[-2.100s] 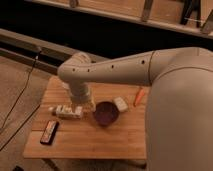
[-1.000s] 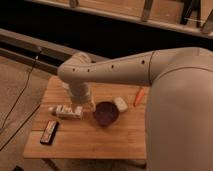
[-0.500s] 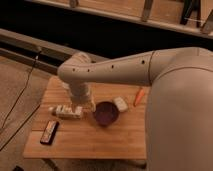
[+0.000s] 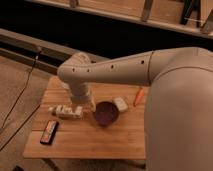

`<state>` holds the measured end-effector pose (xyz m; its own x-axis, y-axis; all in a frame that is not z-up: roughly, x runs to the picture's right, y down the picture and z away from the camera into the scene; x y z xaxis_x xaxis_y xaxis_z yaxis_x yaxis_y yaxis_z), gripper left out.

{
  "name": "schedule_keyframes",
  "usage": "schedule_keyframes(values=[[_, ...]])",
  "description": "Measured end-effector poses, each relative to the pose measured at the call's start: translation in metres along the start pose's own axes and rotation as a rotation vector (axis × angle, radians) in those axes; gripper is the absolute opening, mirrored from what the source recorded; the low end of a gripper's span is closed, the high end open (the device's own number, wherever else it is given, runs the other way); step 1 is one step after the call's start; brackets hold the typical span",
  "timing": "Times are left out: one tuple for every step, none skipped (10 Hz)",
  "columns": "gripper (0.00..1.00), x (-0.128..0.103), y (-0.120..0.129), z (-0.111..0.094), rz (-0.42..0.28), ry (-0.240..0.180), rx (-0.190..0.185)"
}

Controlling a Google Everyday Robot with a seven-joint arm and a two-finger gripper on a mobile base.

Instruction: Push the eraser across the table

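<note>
Nothing has moved since the earlier frames: arm, gripper and every item sit where they were.

Landmark is the purple bowl [image 4: 106,113], mid-surface.
- Gripper [image 4: 86,105]: just left of the bowl, at the end of the arm that bends down from above. Fingers are spread wide, and I can't make out anything between them.
- White bottle [image 4: 67,111]: lying on its side left of the bowl, just past the gripper.
- Eraser [image 4: 49,132]: well left of the bowl and nearer the front, close to the left-front corner of the surface [image 4: 90,142]. Gripper is well apart from it, so the push looks not yet started.
- Small white block [image 4: 120,104]: just right of the bowl. Orange stick [image 4: 139,96]: further right.

Risks, my read:
- The bottle lies roughly between the gripper and the eraser. A low straight sweep would likely roll or shove it first.
- The eraser sits near the edge, so a push from the bowl side would send it off. Contact needs to come from the far left side.
- It is flat and low, so fingers held too high would skim over it.
- An off-centre hit would spin it instead of sliding it.
- A push toward the bowl would end in a collision.
</note>
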<state>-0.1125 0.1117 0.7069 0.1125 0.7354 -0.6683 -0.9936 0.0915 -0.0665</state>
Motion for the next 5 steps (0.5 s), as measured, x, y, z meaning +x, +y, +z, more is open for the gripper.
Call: schedule_keyframes(values=[[0.65, 0.002, 0.008, 0.005, -0.037, 0.008, 0.013], [0.65, 0.006, 0.021, 0.012, -0.086, 0.020, 0.031], [0.65, 0.008, 0.032, 0.020, -0.133, 0.031, 0.051], [0.65, 0.010, 0.045, 0.030, -0.180, 0.042, 0.072], [0.65, 0.010, 0.056, 0.036, -0.213, 0.048, 0.085]])
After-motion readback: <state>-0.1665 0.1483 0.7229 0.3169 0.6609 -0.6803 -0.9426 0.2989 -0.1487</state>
